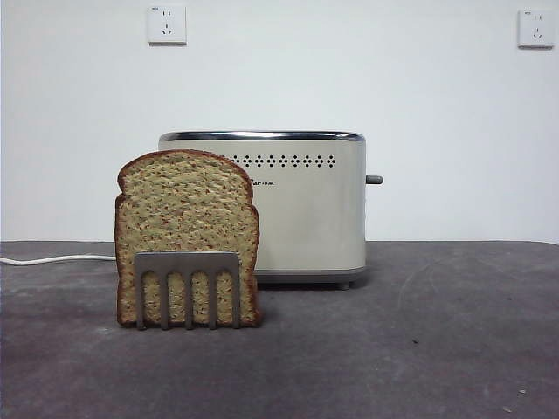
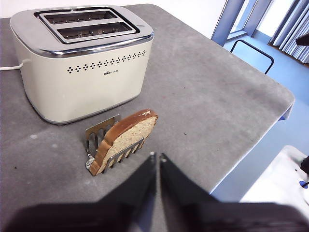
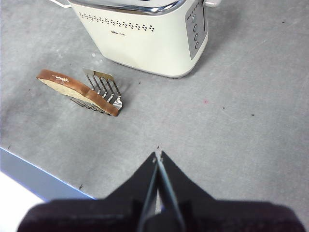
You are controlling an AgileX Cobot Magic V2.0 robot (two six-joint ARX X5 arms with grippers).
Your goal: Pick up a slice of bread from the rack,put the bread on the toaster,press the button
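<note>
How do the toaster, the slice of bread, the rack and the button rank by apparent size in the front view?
Largest to smallest, as they look:
1. toaster
2. slice of bread, though it stands nearer the camera, so it looks larger than it really is
3. rack
4. button
</note>
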